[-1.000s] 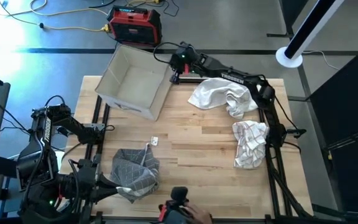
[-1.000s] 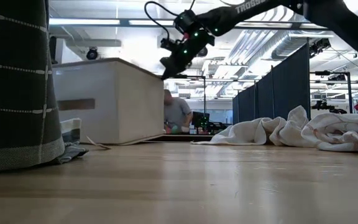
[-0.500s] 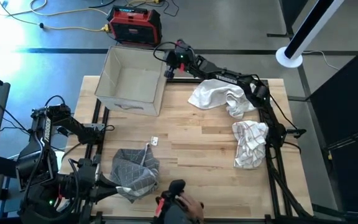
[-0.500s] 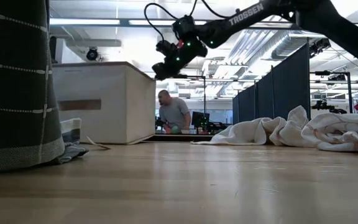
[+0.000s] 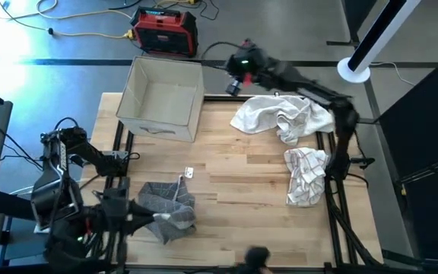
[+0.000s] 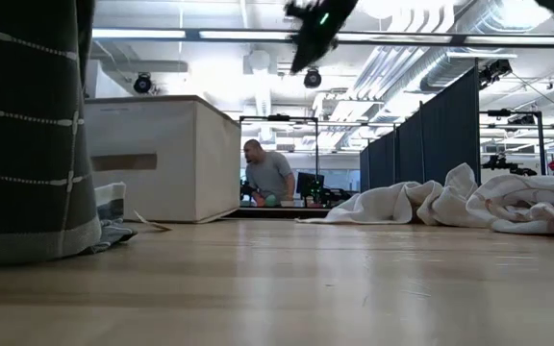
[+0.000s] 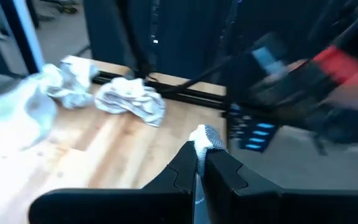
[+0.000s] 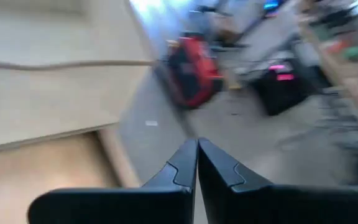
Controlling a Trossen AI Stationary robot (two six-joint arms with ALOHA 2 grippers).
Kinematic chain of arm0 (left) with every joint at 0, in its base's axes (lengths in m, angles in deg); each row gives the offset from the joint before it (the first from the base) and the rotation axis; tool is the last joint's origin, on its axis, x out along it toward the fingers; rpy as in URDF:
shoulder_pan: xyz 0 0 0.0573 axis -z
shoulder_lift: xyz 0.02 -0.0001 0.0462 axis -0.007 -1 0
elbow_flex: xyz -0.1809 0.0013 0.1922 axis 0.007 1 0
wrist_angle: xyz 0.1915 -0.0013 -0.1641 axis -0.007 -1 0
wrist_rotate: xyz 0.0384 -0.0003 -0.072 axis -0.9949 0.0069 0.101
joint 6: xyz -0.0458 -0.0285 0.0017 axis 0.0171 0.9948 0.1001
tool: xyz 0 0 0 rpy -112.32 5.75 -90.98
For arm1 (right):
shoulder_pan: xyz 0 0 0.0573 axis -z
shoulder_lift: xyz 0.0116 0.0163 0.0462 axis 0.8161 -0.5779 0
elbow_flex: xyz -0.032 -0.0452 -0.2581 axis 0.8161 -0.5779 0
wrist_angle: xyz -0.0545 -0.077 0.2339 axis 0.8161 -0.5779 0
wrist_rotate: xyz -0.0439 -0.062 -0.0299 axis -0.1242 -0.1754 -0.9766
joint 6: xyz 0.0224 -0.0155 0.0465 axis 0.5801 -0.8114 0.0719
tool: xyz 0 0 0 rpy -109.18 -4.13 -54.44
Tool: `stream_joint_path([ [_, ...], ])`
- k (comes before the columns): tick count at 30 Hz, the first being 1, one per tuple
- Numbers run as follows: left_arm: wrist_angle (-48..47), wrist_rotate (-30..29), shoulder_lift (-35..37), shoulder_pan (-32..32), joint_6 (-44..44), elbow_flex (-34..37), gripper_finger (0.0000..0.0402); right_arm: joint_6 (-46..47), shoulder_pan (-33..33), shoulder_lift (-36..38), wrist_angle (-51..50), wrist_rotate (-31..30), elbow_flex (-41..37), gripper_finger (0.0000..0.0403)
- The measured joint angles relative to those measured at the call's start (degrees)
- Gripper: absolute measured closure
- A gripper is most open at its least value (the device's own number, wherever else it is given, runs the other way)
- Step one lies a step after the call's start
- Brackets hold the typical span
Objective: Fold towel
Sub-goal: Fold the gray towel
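The dark checked towel (image 5: 167,210) sits at the near left of the wooden surface (image 5: 234,183), lifted into a hanging sheet so a fold can be laid, I judge; the left gripper (image 7: 198,163) pinches its pale edge, fingers (image 7: 182,167) nearly closed on the cloth; the right gripper (image 8: 196,163) hangs high beyond the far edge, beside the cardboard box (image 5: 162,103), fingers pressed together on nothing; two white towels (image 5: 280,118) lie crumpled at the right, awaiting turns.

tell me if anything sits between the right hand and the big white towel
Nothing visible does. The right hand hangs shut past the table's far edge, beside the box, and the white towel lies just inward with bare space between.
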State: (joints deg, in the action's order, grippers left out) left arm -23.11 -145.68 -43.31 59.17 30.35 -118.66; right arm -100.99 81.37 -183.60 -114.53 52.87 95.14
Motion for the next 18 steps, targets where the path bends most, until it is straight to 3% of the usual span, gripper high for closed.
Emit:
stream_joint_path([
  [6, -3.7, -0.3, 0.2, -9.3, -6.9, 0.0, 0.0398, 10.2, -0.2, 11.6, -18.8, 16.4, 0.0, 0.0403],
  [10, 1.9, 2.3, 0.3, -19.2, -15.5, 0.0, 0.0398, 11.4, -1.8, 17.5, -28.2, 18.5, 0.0, 0.0403],
  [12, 9.5, 9.3, 0.3, -24.9, -21.7, 0.0, 0.0398, 13.1, -2.7, 20.0, -31.5, 16.5, 0.0, 0.0403],
  [15, 24.6, 25.7, -0.2, -32.2, -30.5, 0.0, 0.0398, 15.9, -3.9, 23.7, -35.4, 12.1, 0.0, 0.0403],
  [18, 40.3, 37.1, -2.4, -36.3, -35.2, -0.1, 0.0398, 17.5, -4.8, 28.0, -38.9, 6.4, 0.0, 0.0403],
])
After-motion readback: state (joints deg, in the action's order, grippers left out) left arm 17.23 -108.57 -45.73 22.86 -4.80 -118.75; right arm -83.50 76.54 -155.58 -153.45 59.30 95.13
